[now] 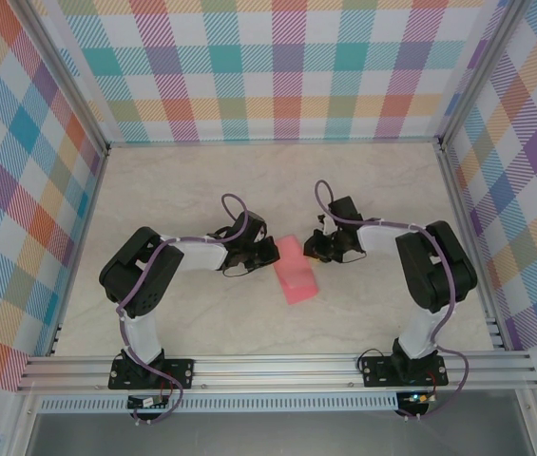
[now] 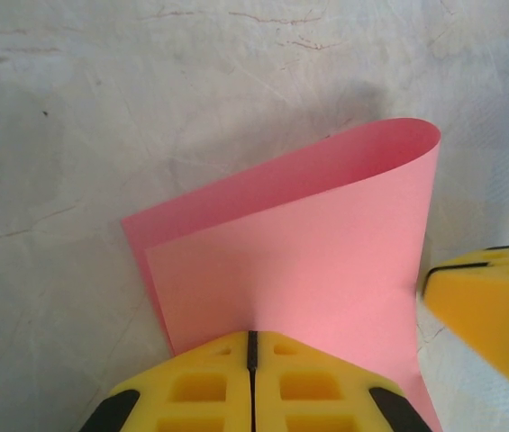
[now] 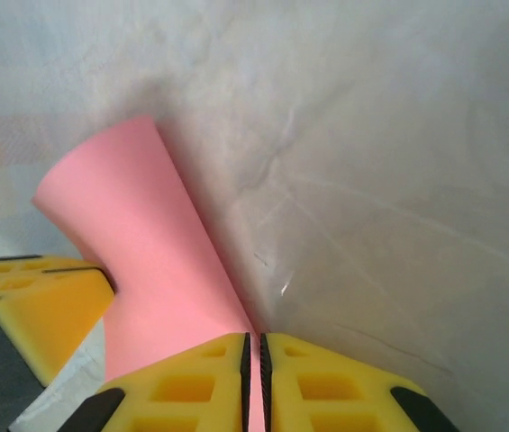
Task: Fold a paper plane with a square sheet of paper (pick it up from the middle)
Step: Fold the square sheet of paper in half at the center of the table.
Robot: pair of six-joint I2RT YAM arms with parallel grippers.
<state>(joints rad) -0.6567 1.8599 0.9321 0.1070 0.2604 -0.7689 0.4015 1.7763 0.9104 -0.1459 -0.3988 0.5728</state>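
The square sheet of paper point(image 1: 297, 277) is salmon pink and lies mid-table, bent over on itself in a loose, uncreased curl. In the left wrist view the sheet point(image 2: 308, 243) shows two layers joined by a rounded bend at the upper right. My left gripper point(image 2: 252, 335) is shut on the left side of the upper layer. My right gripper point(image 3: 253, 337) is shut on the sheet point(image 3: 137, 234), with pink paper showing between its pads. In the top view the left gripper point(image 1: 270, 253) and right gripper point(image 1: 314, 247) face each other closely across the paper. The paper plane is not made yet.
The table point(image 1: 192, 180) has a pale marbled surface. Plaid walls point(image 1: 278, 66) enclose the back and both sides. An aluminium rail point(image 1: 278, 366) runs along the near edge by the arm bases. The other arm's yellow finger point(image 2: 493, 306) sits close on the right.
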